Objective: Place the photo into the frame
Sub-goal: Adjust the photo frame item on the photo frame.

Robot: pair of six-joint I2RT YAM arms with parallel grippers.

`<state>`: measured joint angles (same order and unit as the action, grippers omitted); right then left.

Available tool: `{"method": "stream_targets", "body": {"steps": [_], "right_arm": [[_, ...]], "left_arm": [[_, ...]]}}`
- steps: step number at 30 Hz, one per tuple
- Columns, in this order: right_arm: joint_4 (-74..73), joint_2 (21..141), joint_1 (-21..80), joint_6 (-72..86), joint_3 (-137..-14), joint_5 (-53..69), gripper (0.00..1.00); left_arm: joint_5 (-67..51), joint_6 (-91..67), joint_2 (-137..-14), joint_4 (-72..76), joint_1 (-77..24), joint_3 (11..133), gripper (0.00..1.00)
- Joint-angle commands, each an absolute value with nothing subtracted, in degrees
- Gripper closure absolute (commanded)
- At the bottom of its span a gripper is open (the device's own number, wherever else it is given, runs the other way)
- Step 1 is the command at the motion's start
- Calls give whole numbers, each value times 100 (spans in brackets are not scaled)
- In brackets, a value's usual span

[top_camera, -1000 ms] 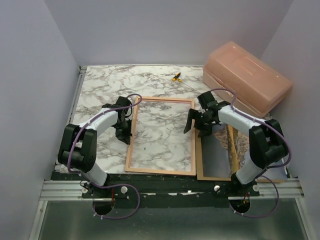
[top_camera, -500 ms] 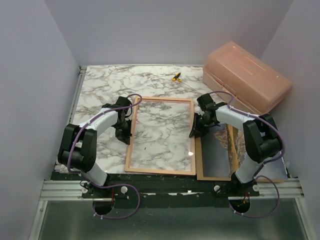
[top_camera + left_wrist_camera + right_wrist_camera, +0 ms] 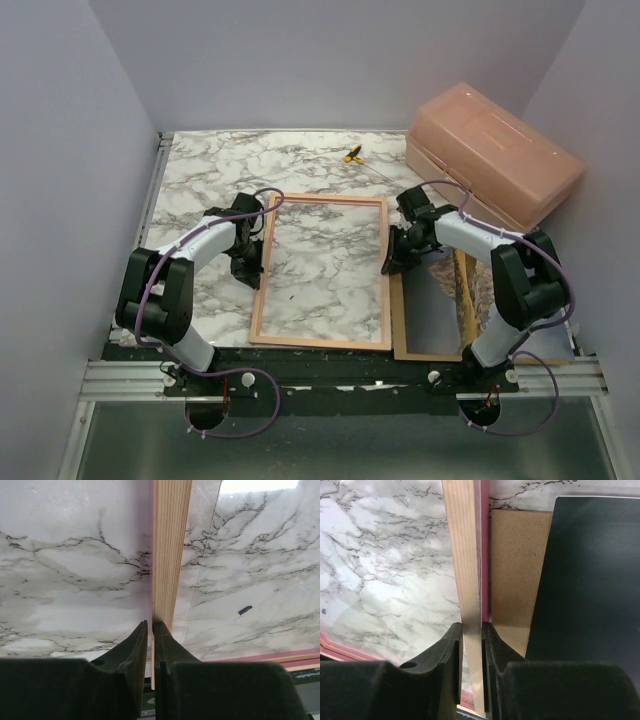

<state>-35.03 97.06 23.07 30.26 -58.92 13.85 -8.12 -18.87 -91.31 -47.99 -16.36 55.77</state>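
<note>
So both grippers are on the frame (image 3: pixel 320 272), which lies flat mid-table with its wood-coloured back up. The left gripper (image 3: pixel 151 625) is pinched down to a sliver on the thin outer edge of the 9 o'clock rail. The right gripper (image 3: pixel 471 627) has its fingers (image 3: pixel 451 645) pressed against both sides of the 3 o'clock rail, so that's a grip too. There's not much room at 3 o'clock: the brown board (image 3: pixel 517 570) lies just beside that rail, and the photo (image 3: pixel 478 288) is over there as well, partly tucked under the right arm with a large dark grey area and a rocky patch showing. The 9 o'clock side has a decent strip of bare marble table (image 3: pixel 190 180) before the wall. At 12 o'clock there's more marble with a small yellow-and-black thing (image 3: pixel 352 154) on it. The salmon box (image 3: pixel 495 150) sits around 1 to 2 o'clock, well apart from the frame. The frame's 6 o'clock rail is right near the table's front edge. Both arms have their elbows out wide, forearms angled inward and wrists tipped down onto the rails.
</note>
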Motion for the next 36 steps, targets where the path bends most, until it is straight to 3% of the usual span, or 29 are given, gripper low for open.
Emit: {"method": "stream_targets", "body": {"steps": [1,15,23,27,36], "right_arm": [[-3202,9548,2247,3050,-5670,1933,99],[-2251,8981,1091,2890,-4733,3598,99],[-841,8980,1011,3407,-4206,5007,69],[-432,9200,1009,3637,-4125,5300,62],[222,9492,1105,4104,-4164,5449,61]], "left_arm": [[-685,-1881,-9382,-4659,-1705,5405,87],[-677,-1881,-9387,-4669,-1723,5405,87],[-667,-1890,-9390,-4667,-1723,5401,86],[-659,-1890,-9395,-4667,-1731,5405,87],[-664,-1890,-9391,-4666,-1732,5414,87]]}}
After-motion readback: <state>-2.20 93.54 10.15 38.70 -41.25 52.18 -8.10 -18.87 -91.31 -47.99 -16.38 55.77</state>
